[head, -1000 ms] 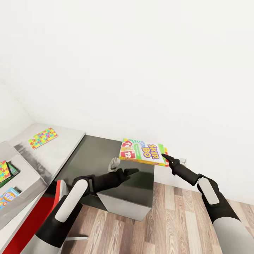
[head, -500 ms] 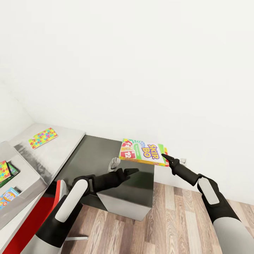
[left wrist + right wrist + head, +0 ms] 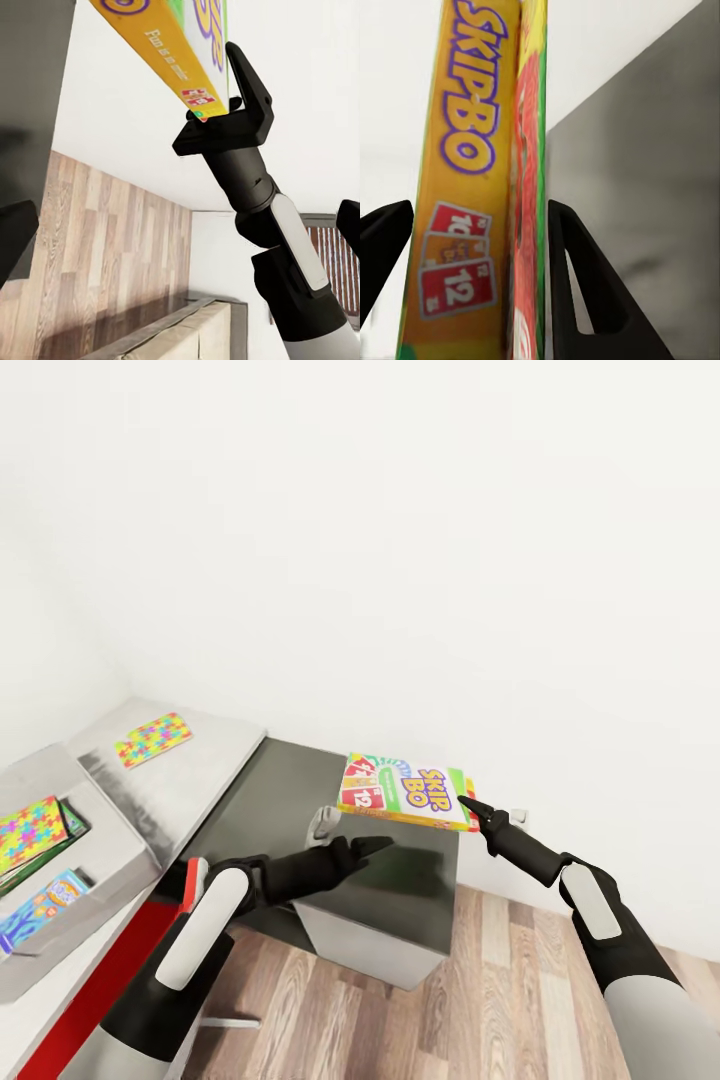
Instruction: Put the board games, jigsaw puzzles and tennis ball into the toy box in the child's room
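My right gripper (image 3: 468, 804) is shut on the edge of a Skip-Bo board game box (image 3: 405, 791), holding it flat in the air above a dark cabinet. In the right wrist view the box (image 3: 472, 172) stands clamped between both black fingers (image 3: 577, 285). The left wrist view shows the same box (image 3: 176, 45) pinched in the right gripper (image 3: 221, 112). My left gripper (image 3: 375, 845) is open and empty, just below and left of the box. A grey toy box (image 3: 110, 860) at the left holds a colourful jigsaw puzzle (image 3: 35, 828) and a small blue game (image 3: 40, 903).
Another jigsaw puzzle (image 3: 152, 740) lies on the grey table (image 3: 215, 760) against the wall. The dark cabinet (image 3: 340, 880) stands between the table and the wood floor (image 3: 480, 1000). A red chair (image 3: 110, 980) is under my left arm.
The whole picture has shifted: table, toy box and cabinet sit further right, so the camera has moved. Both arms and the held box keep their pose.
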Available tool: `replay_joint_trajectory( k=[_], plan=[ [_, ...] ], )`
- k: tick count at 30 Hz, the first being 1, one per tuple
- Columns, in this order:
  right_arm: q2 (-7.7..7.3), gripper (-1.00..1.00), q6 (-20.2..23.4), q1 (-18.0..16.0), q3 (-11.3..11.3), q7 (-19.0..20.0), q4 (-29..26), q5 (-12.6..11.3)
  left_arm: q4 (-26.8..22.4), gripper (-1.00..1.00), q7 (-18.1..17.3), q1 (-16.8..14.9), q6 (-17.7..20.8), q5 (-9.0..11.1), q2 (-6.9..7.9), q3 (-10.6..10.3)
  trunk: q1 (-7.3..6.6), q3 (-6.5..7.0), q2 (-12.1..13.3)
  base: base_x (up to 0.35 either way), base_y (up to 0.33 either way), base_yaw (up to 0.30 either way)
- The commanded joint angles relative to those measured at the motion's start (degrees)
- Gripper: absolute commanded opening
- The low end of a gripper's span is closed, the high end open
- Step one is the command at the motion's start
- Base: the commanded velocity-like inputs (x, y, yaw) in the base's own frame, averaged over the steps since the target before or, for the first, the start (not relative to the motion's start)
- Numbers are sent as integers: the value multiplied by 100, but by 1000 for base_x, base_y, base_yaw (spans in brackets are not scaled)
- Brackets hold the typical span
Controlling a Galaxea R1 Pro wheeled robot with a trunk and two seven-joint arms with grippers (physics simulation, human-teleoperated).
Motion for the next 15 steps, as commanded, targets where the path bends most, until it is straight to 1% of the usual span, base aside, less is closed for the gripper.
replay_joint_trajectory(
  k=[1, 15],
  plan=[
    [0, -100, 41, -3, -12, 6, -2, -22, -2, 100, 25, -6, 9, 32, 3, -5, 3, -9, -10, 0, 0, 274],
    [-1, -100, 41, -3, -12, -7, -2, -18, -2, 100, 17, -6, 10, 32, 3, 0, 3, -9, -10, 0, 0, 289]
  ],
)
